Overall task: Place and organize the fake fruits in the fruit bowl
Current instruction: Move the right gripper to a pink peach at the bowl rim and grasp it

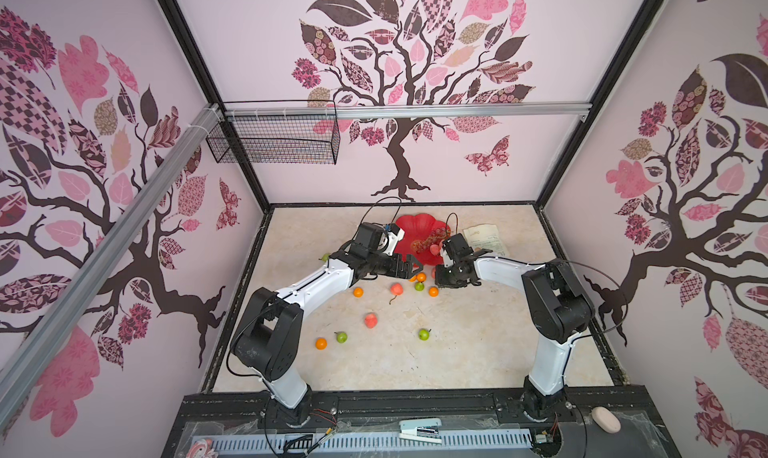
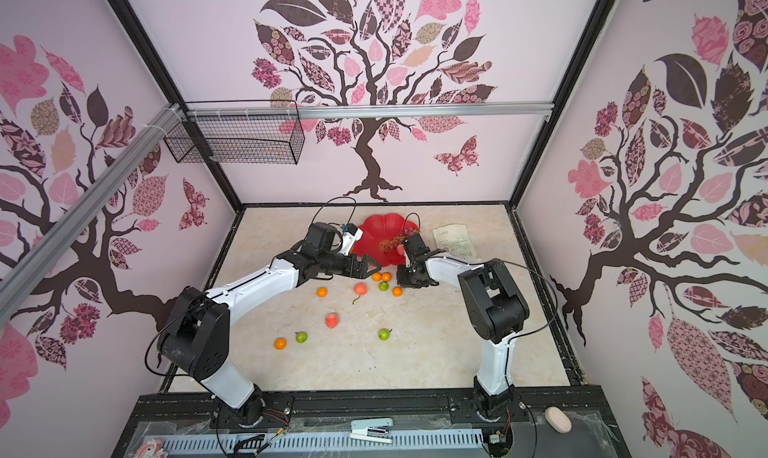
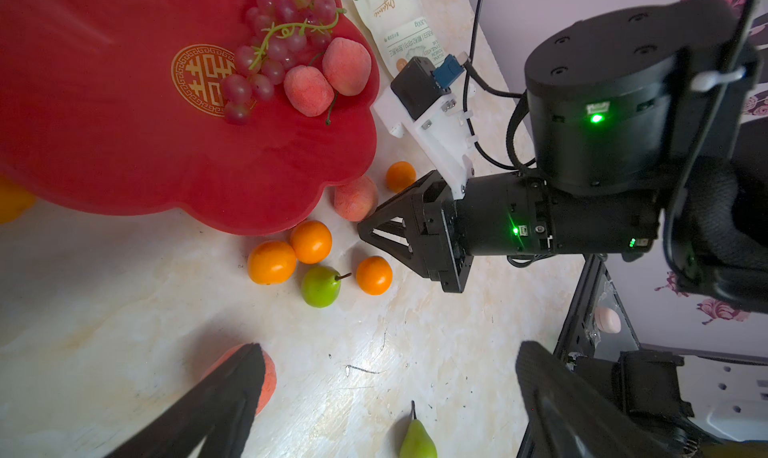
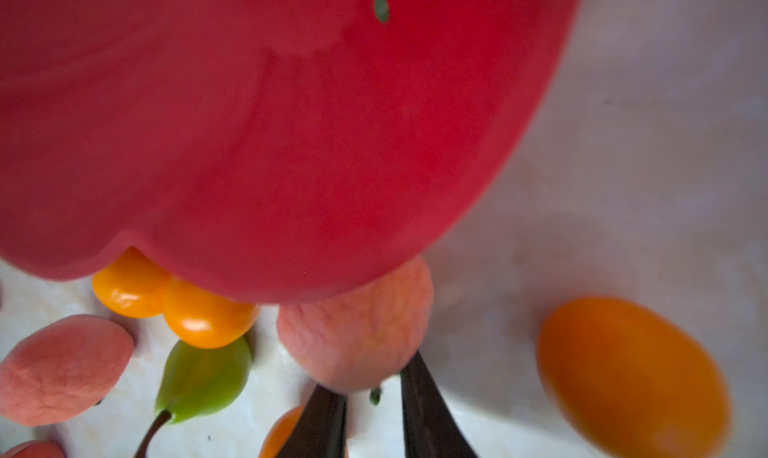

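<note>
Right claw (image 4: 372,373), narrowed, meets a peach (image 4: 353,323) tucked under the fruit bowl's (image 4: 291,144) scalloped rim; grip unclear. Left claw (image 3: 388,348) gapes wide over fruit-strewn worktop (image 3: 124,290).

**Legible markings on the packet and the dish**
On the printed paper packet (image 3: 399,24), the script word "Organic" and the figure "300g" can be read in the left wrist view. The smaller lines beneath are too fine to be made out, and in both top views its print is illegible. At the centre of the fruit bowl (image 3: 124,165), a round gold emblem (image 3: 205,80) bearing the double-happiness character 囍 is shown.
</note>
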`<action>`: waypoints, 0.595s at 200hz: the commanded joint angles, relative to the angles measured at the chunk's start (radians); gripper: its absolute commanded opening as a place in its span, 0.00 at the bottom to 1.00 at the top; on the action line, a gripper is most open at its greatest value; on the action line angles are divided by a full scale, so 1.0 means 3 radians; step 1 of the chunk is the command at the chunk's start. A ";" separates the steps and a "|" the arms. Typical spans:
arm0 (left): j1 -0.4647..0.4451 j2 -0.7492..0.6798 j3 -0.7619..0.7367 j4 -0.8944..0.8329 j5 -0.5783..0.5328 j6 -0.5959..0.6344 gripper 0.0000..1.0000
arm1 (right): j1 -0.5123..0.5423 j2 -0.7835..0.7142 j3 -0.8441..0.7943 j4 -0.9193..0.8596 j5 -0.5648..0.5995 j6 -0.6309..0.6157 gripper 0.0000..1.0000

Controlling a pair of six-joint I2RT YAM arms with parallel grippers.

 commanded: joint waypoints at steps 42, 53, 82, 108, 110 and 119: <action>0.0016 0.0070 0.0065 0.0061 0.0061 -0.0028 0.98 | 0.0021 0.0151 0.0016 -0.0155 0.0108 -0.0029 0.13; 0.0015 0.0074 0.0064 0.0060 0.0065 -0.0031 0.98 | 0.0022 0.0139 0.0007 -0.0151 0.0134 -0.0030 0.10; 0.0021 0.0080 0.0065 0.0066 0.0070 -0.0031 0.98 | 0.0020 0.0110 -0.0020 -0.0150 0.0193 -0.0035 0.06; 0.0020 0.0091 0.0075 0.0071 0.0089 -0.0034 0.98 | 0.0022 0.0042 -0.0046 -0.0141 0.0263 -0.0032 0.02; 0.0019 0.0093 0.0074 0.0071 0.0094 -0.0032 0.98 | 0.0022 0.0034 -0.0044 -0.0139 0.0270 -0.0030 0.02; 0.0020 0.0091 0.0080 0.0071 0.0114 -0.0021 0.98 | 0.0020 -0.0017 -0.0063 -0.0131 0.0307 -0.0024 0.01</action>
